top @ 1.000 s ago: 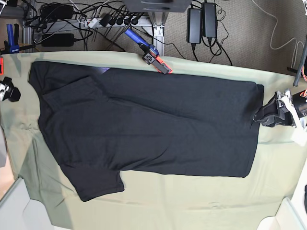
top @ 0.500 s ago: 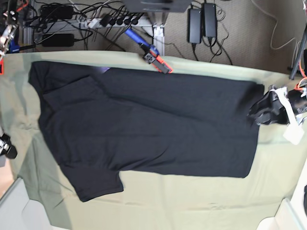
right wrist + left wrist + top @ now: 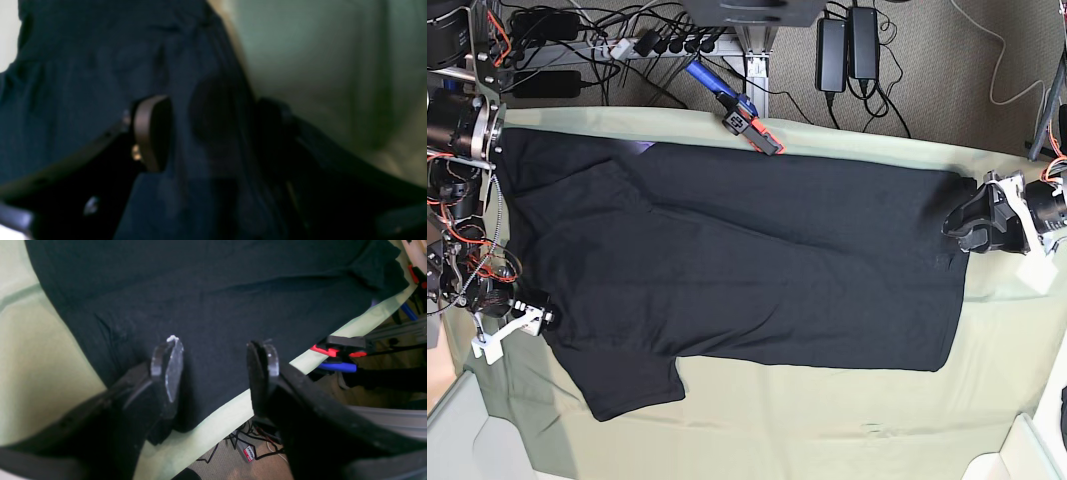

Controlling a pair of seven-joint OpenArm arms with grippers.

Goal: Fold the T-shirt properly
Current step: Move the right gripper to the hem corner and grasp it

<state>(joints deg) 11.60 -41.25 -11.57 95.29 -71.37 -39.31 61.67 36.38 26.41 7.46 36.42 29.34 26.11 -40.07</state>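
I had the T-shirt (image 3: 747, 270) flat on the desk's green cloth (image 3: 827, 420). Left gripper (image 3: 213, 373) at the hem corner, jaws half open, ready to pinch. Right gripper (image 3: 206, 133) at the shoulder edge, jaws wide, nothing held yet

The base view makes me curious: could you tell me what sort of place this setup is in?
Probably a robotics lab or workshop bench. A pale green cloth covers the table under the black T-shirt, power bricks and tangled cables lie on the carpet behind, and a clamp grips the table edge.
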